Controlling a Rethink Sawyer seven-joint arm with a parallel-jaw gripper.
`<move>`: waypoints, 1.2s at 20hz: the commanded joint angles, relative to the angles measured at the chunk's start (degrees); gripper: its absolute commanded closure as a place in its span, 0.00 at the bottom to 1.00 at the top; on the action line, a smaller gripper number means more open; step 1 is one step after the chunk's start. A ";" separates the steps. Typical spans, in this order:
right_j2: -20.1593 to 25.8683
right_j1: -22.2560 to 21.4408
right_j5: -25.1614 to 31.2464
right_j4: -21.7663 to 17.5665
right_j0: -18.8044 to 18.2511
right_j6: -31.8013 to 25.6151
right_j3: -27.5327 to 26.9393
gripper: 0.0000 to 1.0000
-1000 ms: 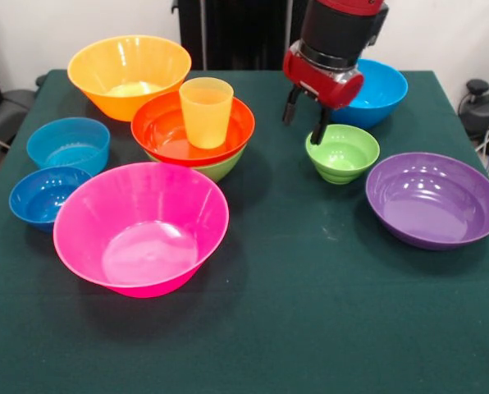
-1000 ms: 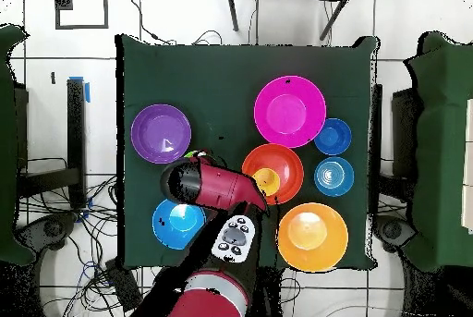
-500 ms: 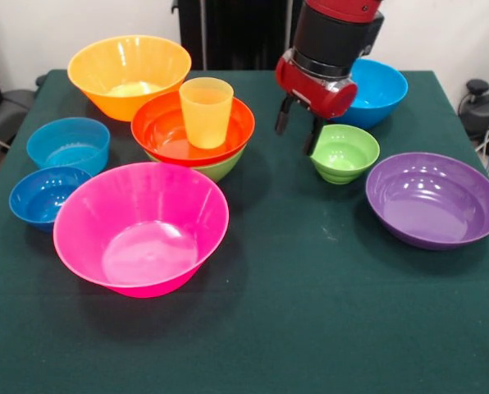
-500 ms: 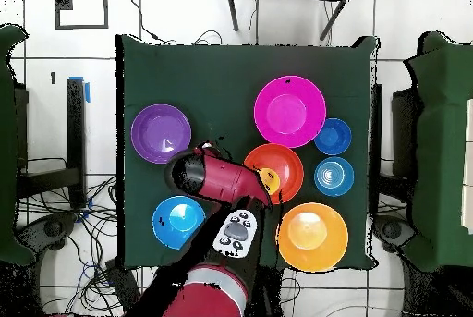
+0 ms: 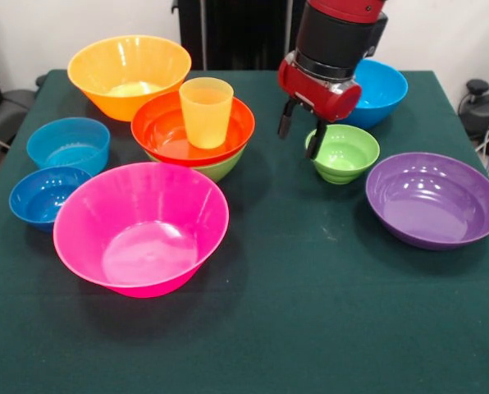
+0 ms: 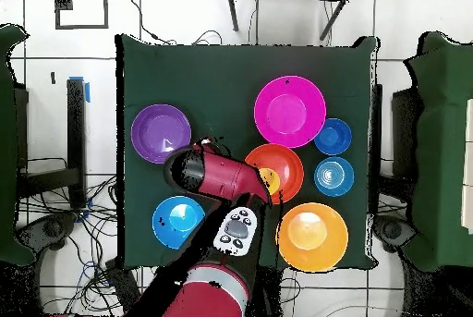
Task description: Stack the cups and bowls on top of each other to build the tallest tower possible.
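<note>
On the green worktop (image 5: 326, 312) you see ten coloured plastic pieces and the pincer (image 5: 299, 135) of the red and black arm (image 5: 331, 49).

The pincer hangs with its two dark fingers (image 5: 284, 125) spread apart and nothing between them. The right-hand finger stands at the left rim of the small green bowl (image 5: 343, 153); the left-hand one is over bare cloth. You cannot tell from either view whether a finger touches the rim. In the overhead view the arm (image 6: 217, 175) covers this bowl entirely.

The tower (image 5: 194, 131) stands left of the pincer, well apart from it. It has three pieces: a medium green bowl (image 5: 220, 167) at the bottom, a red-orange bowl (image 5: 164, 129) nested in it, and the yellow cup (image 5: 206, 111) upright in the red-orange bowl.

The other bowls lie singly on the worktop:
- a large orange bowl (image 5: 130, 74) at the far left, just behind the tower;
- a large pink bowl (image 5: 140, 227) near and left of centre, just in front of the tower;
- a light-blue bowl (image 5: 68, 144) at the left edge, with a darker blue bowl (image 5: 43, 195) just in front of it;
- a blue bowl (image 5: 380, 90) at the far right, partly behind the arm;
- a shallow purple bowl (image 5: 433, 199) at the right, near the small green bowl.
</note>
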 commanded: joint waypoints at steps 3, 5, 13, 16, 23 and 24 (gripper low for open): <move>9.16 -0.93 3.49 1.27 -1.92 5.39 0.45 0.00; 8.29 0.54 3.14 3.37 -0.50 8.95 -0.39 0.00; 2.99 2.28 4.85 9.86 5.42 15.26 -1.27 0.00; 2.77 2.99 4.51 11.87 6.23 16.20 -0.79 0.00; -0.16 5.68 3.58 15.59 9.32 18.29 -1.07 0.00; 0.42 5.39 3.11 15.48 8.88 17.40 -0.57 0.00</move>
